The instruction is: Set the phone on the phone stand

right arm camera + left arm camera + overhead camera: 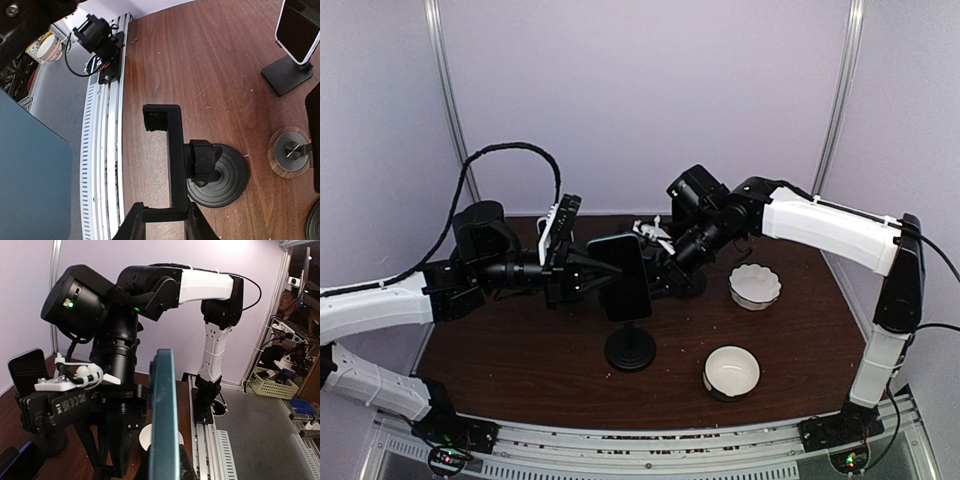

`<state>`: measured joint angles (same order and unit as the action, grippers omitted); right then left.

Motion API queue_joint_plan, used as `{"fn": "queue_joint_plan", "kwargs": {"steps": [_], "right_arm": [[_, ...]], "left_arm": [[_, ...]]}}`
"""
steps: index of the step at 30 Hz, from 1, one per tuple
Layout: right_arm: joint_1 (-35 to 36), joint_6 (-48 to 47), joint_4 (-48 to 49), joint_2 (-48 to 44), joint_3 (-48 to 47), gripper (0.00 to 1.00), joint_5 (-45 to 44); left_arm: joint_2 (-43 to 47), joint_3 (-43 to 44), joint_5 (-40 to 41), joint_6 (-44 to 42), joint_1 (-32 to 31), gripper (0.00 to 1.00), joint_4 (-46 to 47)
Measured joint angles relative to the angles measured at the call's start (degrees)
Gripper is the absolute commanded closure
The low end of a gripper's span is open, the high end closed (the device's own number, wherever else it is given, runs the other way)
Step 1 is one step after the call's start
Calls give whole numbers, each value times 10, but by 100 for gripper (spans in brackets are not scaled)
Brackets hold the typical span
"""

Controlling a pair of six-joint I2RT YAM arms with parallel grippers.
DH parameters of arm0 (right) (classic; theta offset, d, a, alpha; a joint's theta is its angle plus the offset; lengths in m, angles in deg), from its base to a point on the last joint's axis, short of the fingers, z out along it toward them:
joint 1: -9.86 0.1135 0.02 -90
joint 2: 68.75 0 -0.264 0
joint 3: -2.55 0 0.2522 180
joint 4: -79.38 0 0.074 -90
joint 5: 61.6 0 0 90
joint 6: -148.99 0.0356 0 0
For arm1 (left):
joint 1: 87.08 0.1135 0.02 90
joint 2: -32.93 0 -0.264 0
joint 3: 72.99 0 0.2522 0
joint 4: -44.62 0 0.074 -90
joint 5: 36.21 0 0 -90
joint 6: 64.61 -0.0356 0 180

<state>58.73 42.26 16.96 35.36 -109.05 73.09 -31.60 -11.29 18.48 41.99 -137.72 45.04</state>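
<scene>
Reaching in from the left of the top view, the left gripper (592, 276) pinches the phone (625, 278), which hangs just above the phone stand (631, 347) and not in it. The right arm angles in from the upper right, and the right gripper (165, 224) is clamped narrow on the stand's bracket end. The left wrist view only shows the phone edge-on, with that gripper's fingers cut off.

Dark teal slab phone (625, 278) with a black screen, standing upright, up off the brown wood tabletop (520, 370). Black round-base phone stand (217, 175) with a clamp bracket sits on that tabletop.
</scene>
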Motion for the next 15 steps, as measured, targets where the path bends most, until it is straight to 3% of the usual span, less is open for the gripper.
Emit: {"fn": "queue_joint_plan", "kwargs": {"steps": [15], "right_arm": [[2,-63,-58,-18,19,95,43]], "left_arm": [[-118,7,-95,9,0,100,119]]}}
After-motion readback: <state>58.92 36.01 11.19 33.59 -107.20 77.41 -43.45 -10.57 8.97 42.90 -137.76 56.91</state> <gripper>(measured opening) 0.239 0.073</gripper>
